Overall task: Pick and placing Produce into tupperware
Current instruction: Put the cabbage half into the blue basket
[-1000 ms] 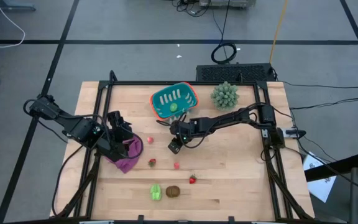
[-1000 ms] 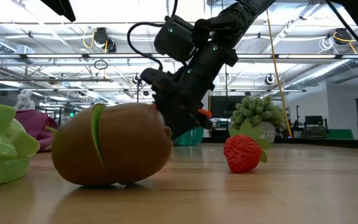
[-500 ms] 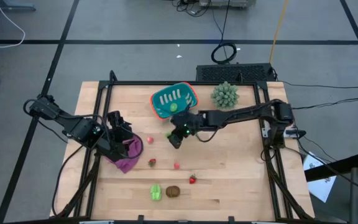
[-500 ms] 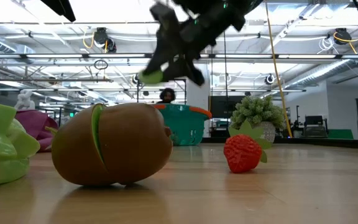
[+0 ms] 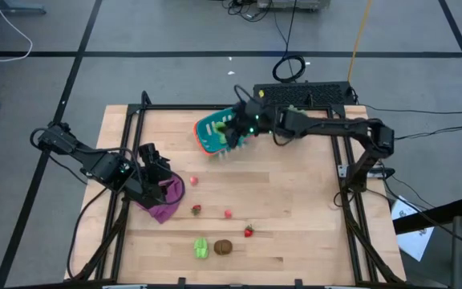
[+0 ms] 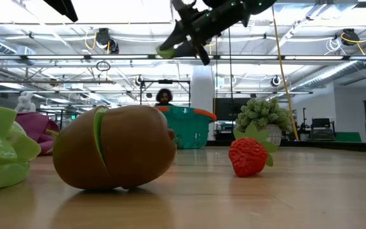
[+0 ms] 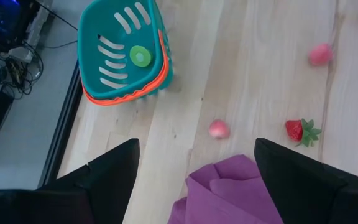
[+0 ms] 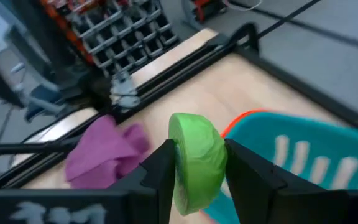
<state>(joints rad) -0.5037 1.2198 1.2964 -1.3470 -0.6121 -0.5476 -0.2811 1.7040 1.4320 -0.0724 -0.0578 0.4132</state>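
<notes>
Pinching a green produce piece, the right tool should be centred over the teal tupperware before release. The left tool, spread, is parked by the purple cloth

One teal basket, one purple cloth, four small red fruits, one brown oval.

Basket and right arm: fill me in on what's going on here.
The right gripper is shut on a green piece and holds it in the air at the teal basket, not yet released. One green piece already lies in the basket. The left gripper waits open over the purple cloth. Red pieces, a strawberry, a brown oval and a light green piece lie on the table.
</notes>
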